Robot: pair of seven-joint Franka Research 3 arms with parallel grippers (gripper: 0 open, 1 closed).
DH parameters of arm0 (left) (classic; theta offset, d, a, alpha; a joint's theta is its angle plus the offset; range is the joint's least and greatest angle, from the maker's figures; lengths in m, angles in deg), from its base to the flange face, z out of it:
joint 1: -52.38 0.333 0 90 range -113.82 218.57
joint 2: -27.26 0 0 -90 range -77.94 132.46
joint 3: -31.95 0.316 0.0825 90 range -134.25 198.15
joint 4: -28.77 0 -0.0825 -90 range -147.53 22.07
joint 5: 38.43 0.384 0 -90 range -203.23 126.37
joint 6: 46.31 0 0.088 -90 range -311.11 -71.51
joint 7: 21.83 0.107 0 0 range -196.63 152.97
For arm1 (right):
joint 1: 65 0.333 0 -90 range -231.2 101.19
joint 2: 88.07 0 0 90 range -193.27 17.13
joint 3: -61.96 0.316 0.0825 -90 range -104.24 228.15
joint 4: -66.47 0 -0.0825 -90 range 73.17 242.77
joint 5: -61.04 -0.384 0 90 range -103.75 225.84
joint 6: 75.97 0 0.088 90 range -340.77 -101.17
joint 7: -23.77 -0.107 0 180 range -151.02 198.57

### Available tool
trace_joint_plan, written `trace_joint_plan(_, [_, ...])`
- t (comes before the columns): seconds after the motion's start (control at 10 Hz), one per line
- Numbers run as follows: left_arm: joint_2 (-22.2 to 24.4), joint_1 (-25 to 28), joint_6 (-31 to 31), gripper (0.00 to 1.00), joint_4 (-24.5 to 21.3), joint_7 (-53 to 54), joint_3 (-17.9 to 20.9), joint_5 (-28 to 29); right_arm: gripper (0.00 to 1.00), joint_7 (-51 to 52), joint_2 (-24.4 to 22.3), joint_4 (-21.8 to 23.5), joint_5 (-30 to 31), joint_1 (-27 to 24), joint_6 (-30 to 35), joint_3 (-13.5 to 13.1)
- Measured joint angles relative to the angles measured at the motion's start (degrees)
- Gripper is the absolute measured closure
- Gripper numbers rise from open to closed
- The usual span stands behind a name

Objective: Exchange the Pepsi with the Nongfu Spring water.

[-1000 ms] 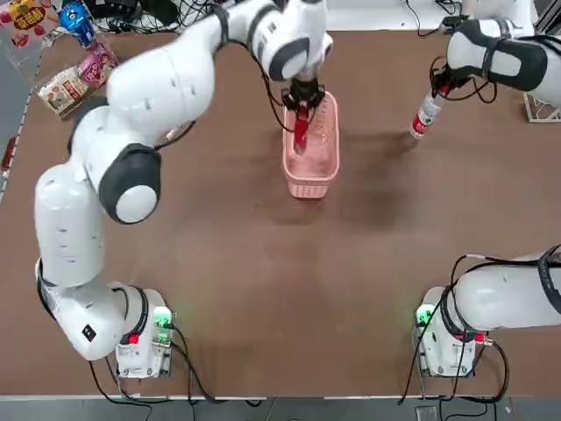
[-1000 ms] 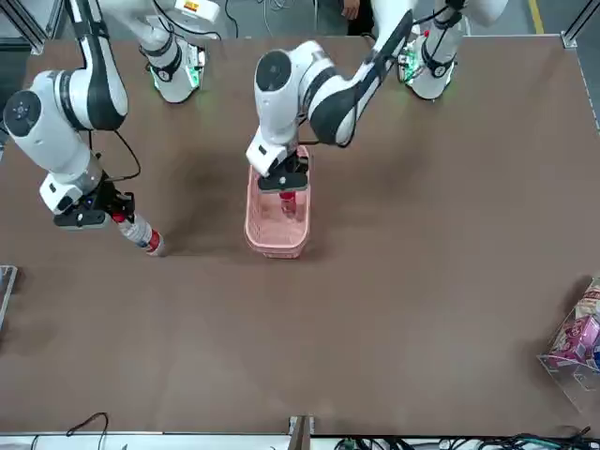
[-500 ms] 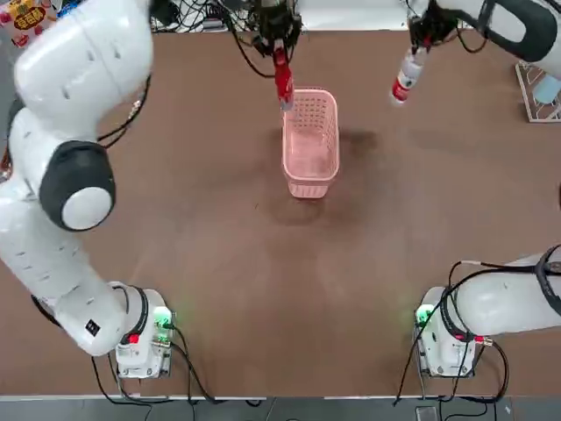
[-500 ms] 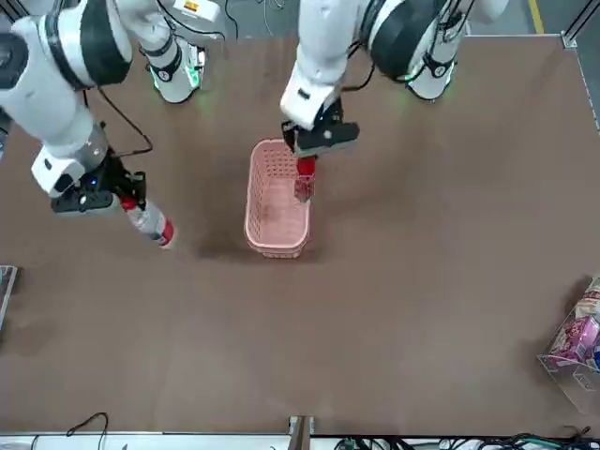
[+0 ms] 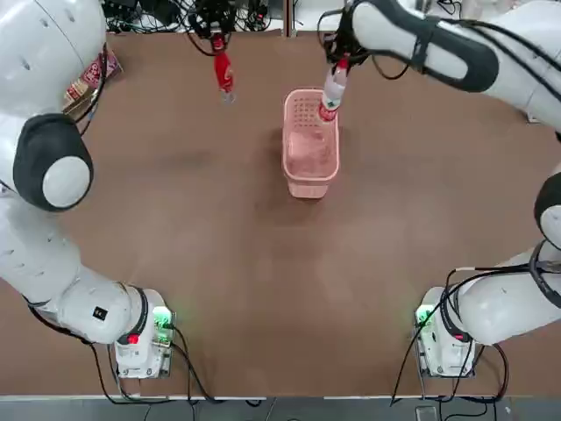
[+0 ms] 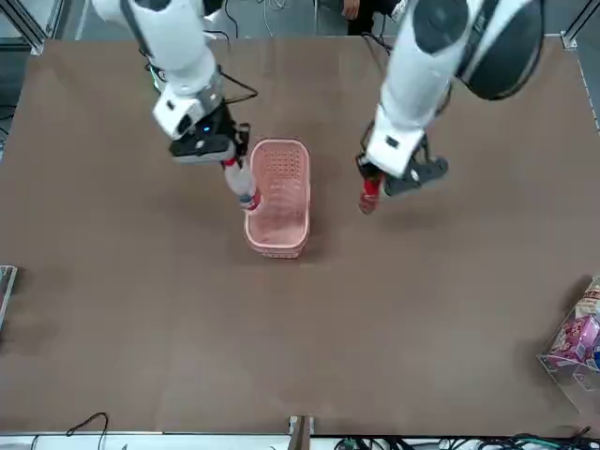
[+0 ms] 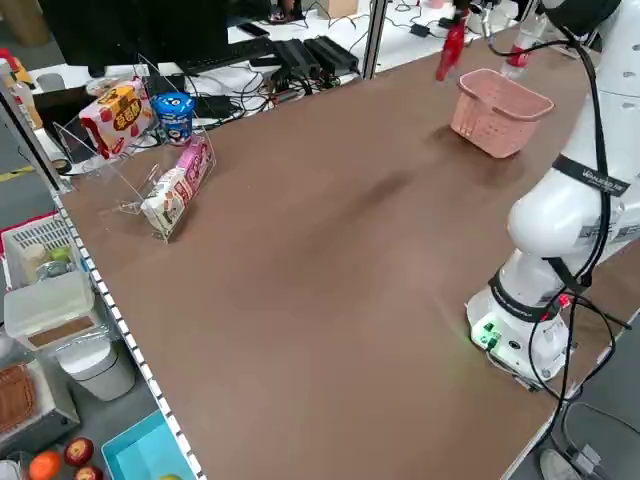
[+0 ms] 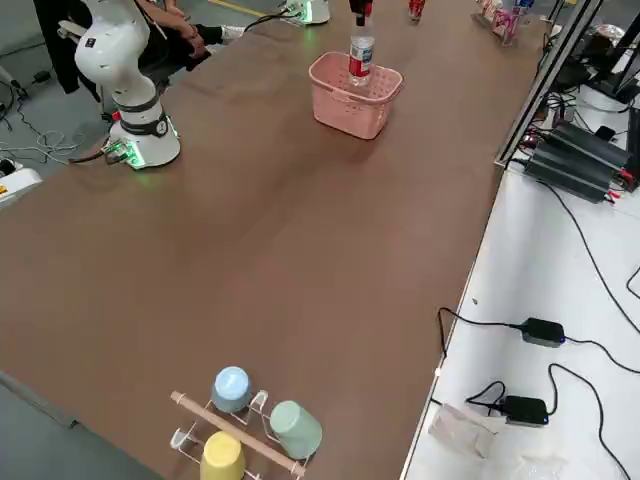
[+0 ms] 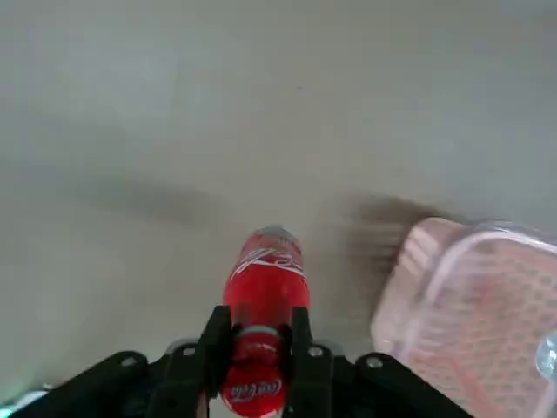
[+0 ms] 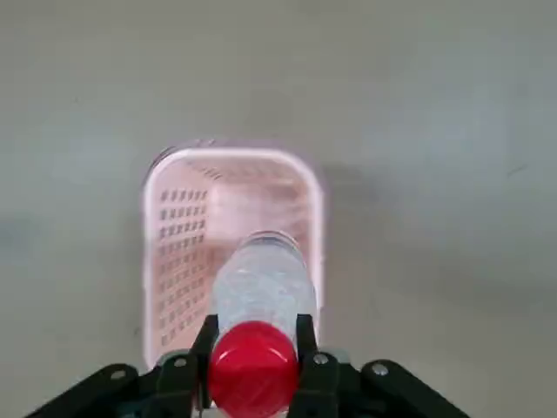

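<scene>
The left gripper (image 9: pixel 261 348) is closed on the neck of the red bottle (image 9: pixel 265 279); this bottle hangs below it, left of the basket (image 5: pixel 310 158). The right gripper (image 10: pixel 254 348) is closed on the clear bottle (image 10: pixel 265 283), tilted over the basket. Both arms reach far across the bench (image 5: pixel 245 289), whose near part is open.

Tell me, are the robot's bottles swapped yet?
Not yet. The red bottle looks already out of the basket, gripped by the left gripper beside it. The right gripper holds the clear bottle over the basket. Left to do: lower the clear one, put the red one down.
</scene>
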Motion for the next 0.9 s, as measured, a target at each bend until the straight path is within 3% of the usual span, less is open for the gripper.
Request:
trace_joint_plan(0.3, [6.0,10.63,-7.64,0.68,-14.13,15.49,0.01,-0.77,0.62,-3.01,3.89,-0.3,0.42,1.55,-3.01,3.36])
trace_joint_plan(0.5, [10.48,15.47,-13.48,0.68,-24.65,22.53,0.04,-0.77,0.62,-3.03,6.95,0.92,2.38,1.66,-4.03,3.71])
trace_joint_plan(0.7, [11.84,18.99,-22.86,0.68,-34.72,27.64,0.11,0.03,0.62,-3.29,9.47,3.49,3.22,1.67,-7.01,3.67])
trace_joint_plan(0.9, [11.78,20.67,-30.25,0.68,-41.24,28.27,0.08,2.03,0.62,-5.92,11.87,4.24,6.35,1.73,-8.35,3.7])
